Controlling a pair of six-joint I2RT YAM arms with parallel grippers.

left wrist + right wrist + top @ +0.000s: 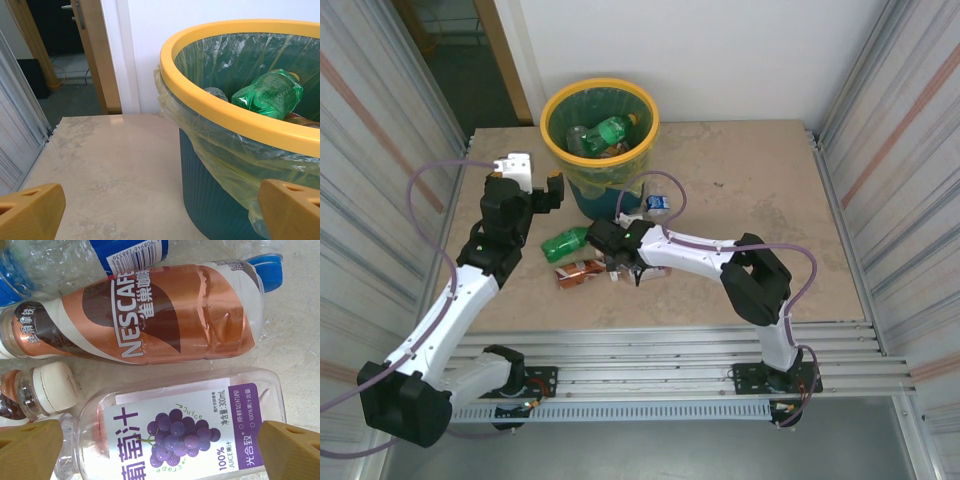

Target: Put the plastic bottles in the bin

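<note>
The bin (558, 118), with its yellow rim and teal body, stands at the back of the table with a green bottle (611, 130) and other bottles inside. My left gripper (546, 192) hangs open just left of the bin, with nothing in it; its view shows the bin's rim (225, 107) and the green bottle (270, 95) inside. My right gripper (616, 258) is open low over a cluster of bottles. Between its fingertips (290, 450) lies a clear grape-juice bottle (180, 435). A brown Nescafe bottle (150, 320) lies beyond it.
On the table lie a green bottle (563, 243), a brown-orange bottle (582, 272) and a blue-labelled one (658, 203) by the bin's foot. A blue-labelled bottle (130, 252) and a white-capped bottle (50, 387) crowd the right gripper. Corrugated walls flank the table.
</note>
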